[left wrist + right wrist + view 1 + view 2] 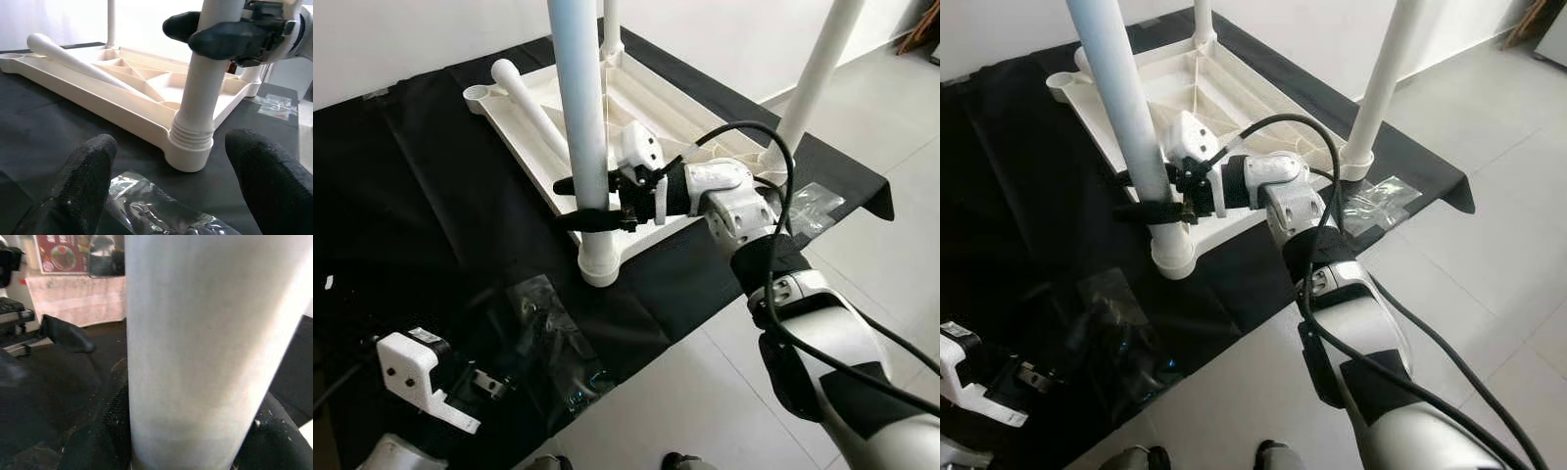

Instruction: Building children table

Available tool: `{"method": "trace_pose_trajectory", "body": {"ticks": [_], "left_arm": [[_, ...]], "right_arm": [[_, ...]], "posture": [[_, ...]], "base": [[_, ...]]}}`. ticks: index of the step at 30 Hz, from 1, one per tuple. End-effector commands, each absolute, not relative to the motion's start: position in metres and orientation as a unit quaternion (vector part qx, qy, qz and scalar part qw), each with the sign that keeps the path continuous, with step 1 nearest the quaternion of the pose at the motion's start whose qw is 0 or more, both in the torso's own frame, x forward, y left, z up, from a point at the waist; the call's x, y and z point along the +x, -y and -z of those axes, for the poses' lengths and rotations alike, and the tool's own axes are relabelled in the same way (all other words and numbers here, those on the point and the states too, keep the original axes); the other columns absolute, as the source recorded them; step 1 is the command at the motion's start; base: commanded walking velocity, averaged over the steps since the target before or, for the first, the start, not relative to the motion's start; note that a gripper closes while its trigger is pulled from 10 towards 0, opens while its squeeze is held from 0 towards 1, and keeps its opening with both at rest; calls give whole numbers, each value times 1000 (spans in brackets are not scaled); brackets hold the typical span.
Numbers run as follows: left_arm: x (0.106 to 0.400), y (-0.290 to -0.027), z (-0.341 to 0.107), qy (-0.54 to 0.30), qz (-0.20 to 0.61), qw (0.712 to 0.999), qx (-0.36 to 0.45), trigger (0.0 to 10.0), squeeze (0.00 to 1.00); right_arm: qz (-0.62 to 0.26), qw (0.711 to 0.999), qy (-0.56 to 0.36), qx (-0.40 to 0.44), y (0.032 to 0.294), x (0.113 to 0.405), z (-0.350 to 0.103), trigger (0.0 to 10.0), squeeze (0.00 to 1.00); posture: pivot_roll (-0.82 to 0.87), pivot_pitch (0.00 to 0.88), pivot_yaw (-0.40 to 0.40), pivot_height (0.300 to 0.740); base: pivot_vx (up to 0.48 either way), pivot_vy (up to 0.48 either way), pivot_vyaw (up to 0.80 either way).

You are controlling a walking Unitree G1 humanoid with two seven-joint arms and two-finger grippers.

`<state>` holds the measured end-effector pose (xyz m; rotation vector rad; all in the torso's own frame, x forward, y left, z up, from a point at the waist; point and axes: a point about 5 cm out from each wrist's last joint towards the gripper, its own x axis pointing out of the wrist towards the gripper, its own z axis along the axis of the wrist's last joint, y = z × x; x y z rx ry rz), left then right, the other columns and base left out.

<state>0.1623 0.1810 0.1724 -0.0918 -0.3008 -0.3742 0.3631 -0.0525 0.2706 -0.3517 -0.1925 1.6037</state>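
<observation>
A white plastic table top (530, 147) lies upside down on a black cloth (411, 196). A thick white leg (580, 98) stands upright in its near corner socket (599, 266). My right gripper (566, 204) is shut on this leg just above the socket, one black finger on each side. The right wrist view has the leg (195, 347) close up between the fingers. Two more legs stand at the far right corner (818, 73) and the back corner (610, 29). A loose leg (524, 98) lies across the top. My left gripper (171, 188) hovers low over the cloth, open, facing the socket (190, 147).
A clear plastic bag lies on the cloth near the left gripper. Another bag (813, 206) lies by the far right leg. The cloth ends at a pale tiled floor (705, 392) in front and to the right. A white wall stands behind.
</observation>
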Motion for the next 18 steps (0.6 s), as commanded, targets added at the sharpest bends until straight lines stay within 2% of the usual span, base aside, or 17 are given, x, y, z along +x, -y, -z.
{"method": "trace_pose_trajectory", "body": {"ticks": [1, 3, 4, 5, 6, 7, 10, 11, 12, 13, 15, 16, 18], "left_arm": [[160, -181, -168, 143, 176, 973, -51, 10000, 0], [160, -179, -168, 145, 178, 972, -58, 10000, 0], [160, -179, -168, 145, 178, 972, -58, 10000, 0], [160, -178, -168, 146, 180, 971, -61, 10000, 0], [160, -178, -168, 146, 180, 971, -61, 10000, 0], [159, -175, -168, 146, 183, 970, -64, 10000, 0], [159, -175, -168, 146, 183, 970, -64, 10000, 0], [159, -174, -169, 147, 185, 969, -66, 10000, 0], [159, -170, -170, 148, 193, 967, -70, 10000, 0], [160, -168, -170, 149, 198, 966, -73, 10000, 0], [160, -168, -170, 149, 198, 966, -73, 10000, 0], [160, -166, -170, 149, 204, 965, -76, 10000, 0], [161, -165, -168, 148, 207, 964, -77, 10000, 0]], "right_arm": [[-724, 664, 66, -175, 58, 361, -258, 0, 0], [-703, 687, 50, -177, 72, 362, -247, 0, 0], [-703, 687, 50, -177, 72, 362, -247, 0, 0], [-665, 726, 35, -174, 80, 365, -237, 0, 0], [-665, 726, 35, -174, 80, 365, -237, 0, 0], [-547, 822, -2, -158, 90, 367, -210, 0, 0], [-547, 822, -2, -158, 90, 367, -210, 0, 0], [-406, 905, -33, -122, 94, 363, -189, 0, 0], [-303, 947, -49, -92, 95, 341, -173, 0, 0], [-226, 970, -61, -68, 103, 324, -166, 0, 0], [-226, 970, -61, -68, 103, 324, -166, 0, 0], [-182, 979, -60, -61, 104, 311, -167, 0, 0], [-186, 979, -45, -63, 97, 307, -171, 0, 0]], "posture": [[130, 236, -10, 740], [123, 236, -14, 740], [123, 236, -14, 740], [111, 235, -20, 740], [111, 235, -20, 740], [104, 240, -22, 740], [104, 240, -22, 740], [68, 256, -17, 740], [56, 256, -11, 740], [53, 256, -9, 740], [53, 256, -9, 740], [32, 246, 1, 740], [28, 229, 17, 740]], "base": [[0, 0, 0], [0, 0, 0], [0, 0, 0], [0, 0, 0], [0, 0, 0], [0, 0, 0], [0, 0, 0], [0, 0, 0], [0, 0, 0], [0, 0, 0], [0, 0, 0], [0, 0, 0], [0, 0, 0]]}}
